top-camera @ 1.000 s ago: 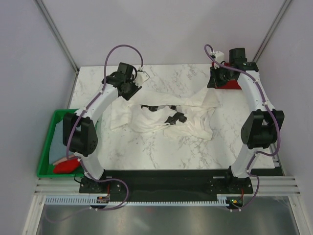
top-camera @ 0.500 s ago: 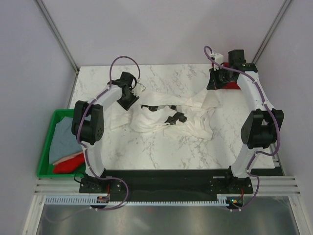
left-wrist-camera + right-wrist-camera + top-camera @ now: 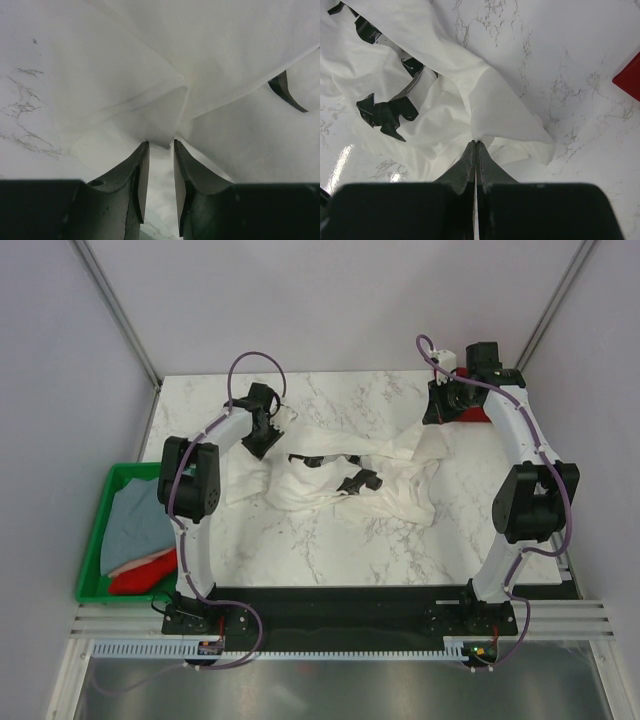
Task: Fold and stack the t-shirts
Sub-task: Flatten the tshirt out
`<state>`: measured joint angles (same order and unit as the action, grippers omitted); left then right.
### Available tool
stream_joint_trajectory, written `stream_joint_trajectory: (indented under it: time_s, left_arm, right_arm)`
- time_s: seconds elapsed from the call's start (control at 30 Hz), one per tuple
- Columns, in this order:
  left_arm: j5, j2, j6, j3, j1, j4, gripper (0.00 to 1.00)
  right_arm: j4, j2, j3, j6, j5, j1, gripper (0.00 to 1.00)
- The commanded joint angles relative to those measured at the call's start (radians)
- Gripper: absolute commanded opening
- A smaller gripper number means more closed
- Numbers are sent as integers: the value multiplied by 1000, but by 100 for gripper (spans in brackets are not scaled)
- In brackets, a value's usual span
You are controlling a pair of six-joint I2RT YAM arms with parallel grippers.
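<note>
Top view: the left arm has drawn its elbow in toward the middle of the worktop, uncovering more of the green crate (image 3: 92,540), and the left gripper (image 3: 160,146) has settled at the far-left edge of the white t-shirt (image 3: 385,495), its jaws narrower than a second ago. In the left wrist view the jaws stand a slim gap apart with the peak of a cloth fold at their tips; whether they already bite it cannot be told. The right gripper (image 3: 476,145) has hardly moved: its jaws are pressed together, pinching the shirt's far-right edge, which tents up toward them. The shirt lies crumpled across the middle of the worktop (image 3: 350,398), black print (image 3: 362,480) uppermost. With an arm at each far corner, the garment appears about to be pulled flat, so folding has probably not begun. The dark red t-shirt (image 3: 472,417) at the far right is mostly covered by the right wrist. In the crate, the grey-blue t-shirt (image 3: 130,525) and the bright red t-shirt (image 3: 140,575) are partly screened by the left arm. Sleeves, collar and hem of the white shirt cannot be distinguished in the folds.
</note>
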<state>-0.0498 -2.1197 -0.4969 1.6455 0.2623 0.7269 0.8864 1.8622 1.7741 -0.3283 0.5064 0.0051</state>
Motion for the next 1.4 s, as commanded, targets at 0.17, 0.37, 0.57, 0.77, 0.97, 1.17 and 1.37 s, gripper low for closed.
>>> stream_joint_trajectory:
  time_s: [0.17,0.37,0.57,0.77,0.97,1.17,1.37]
  left_arm:
    - [5,-8,21,37,-8,25,31]
    - [-2,-6,17,27,-8,49,29]
    - [5,-36,17,46,-6,65,18]
    - [83,-13,47,129,-6,120,2]
    - [139,47,57,292,-6,177,2]
    - [159,158,54,448,-20,212,2]
    - [102,167,18,313,-17,244,30]
  right_arm:
    - [-17,18,10,-9,-5,-1,0]
    - [-21,34,25,-8,-5,-2,0]
    - [-21,43,64,-5,-25,-2,0]
    - [-23,28,133,-2,-74,-1,0]
    - [-40,0,251,23,-132,-31,0]
    - [-79,-41,350,55,-172,-69,0]
    - [-83,-69,294,75,-131,-91,0]
